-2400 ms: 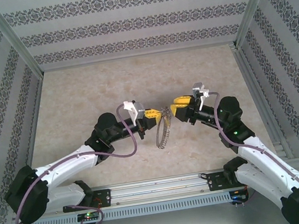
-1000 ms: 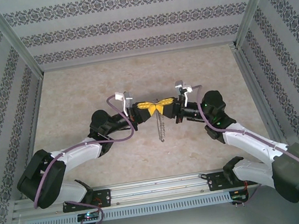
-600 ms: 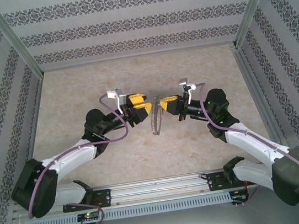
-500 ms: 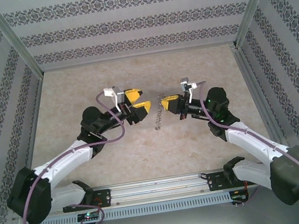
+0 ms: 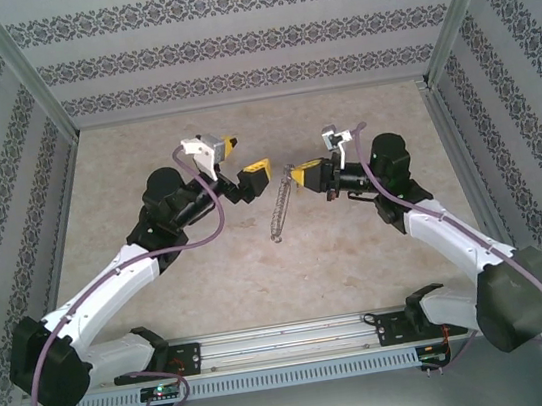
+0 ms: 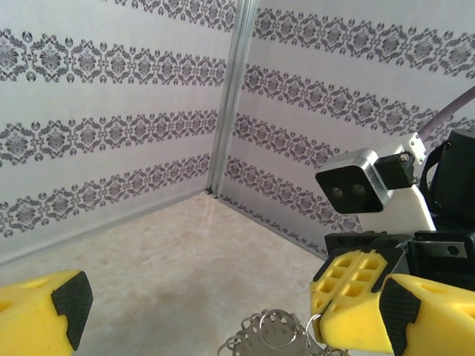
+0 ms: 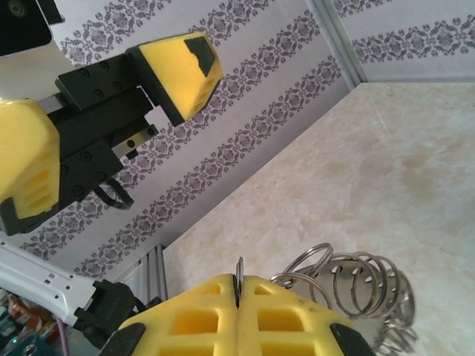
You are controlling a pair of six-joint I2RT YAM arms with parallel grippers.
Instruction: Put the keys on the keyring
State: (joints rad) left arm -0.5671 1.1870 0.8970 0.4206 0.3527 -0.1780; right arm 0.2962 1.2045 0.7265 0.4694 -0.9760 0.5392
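Note:
The keyring [image 5: 279, 209], a thin hoop fringed with small silvery rings and plates, hangs over the middle of the floor. My right gripper [image 5: 299, 173] is shut on its upper end, and the hoop's edge [image 7: 239, 276] is pinched between the yellow fingers. Its small rings [image 7: 355, 285] dangle just beyond them. My left gripper [image 5: 240, 158] stands wide open a little left of the ring, touching nothing. Between its spread fingers [image 6: 44, 311] the ring's silvery pieces [image 6: 273, 333] and the right gripper's fingertips [image 6: 349, 297] show. The keys are hidden from me.
Beige marbled floor [image 5: 261, 134] is walled on three sides by patterned panels with metal corner posts [image 5: 25, 71]. An aluminium rail [image 5: 291, 342] carries both arm bases at the near edge.
My left gripper opened from shut and drew back left and away from the keyring. My right gripper took hold and carried the ring slightly farther back.

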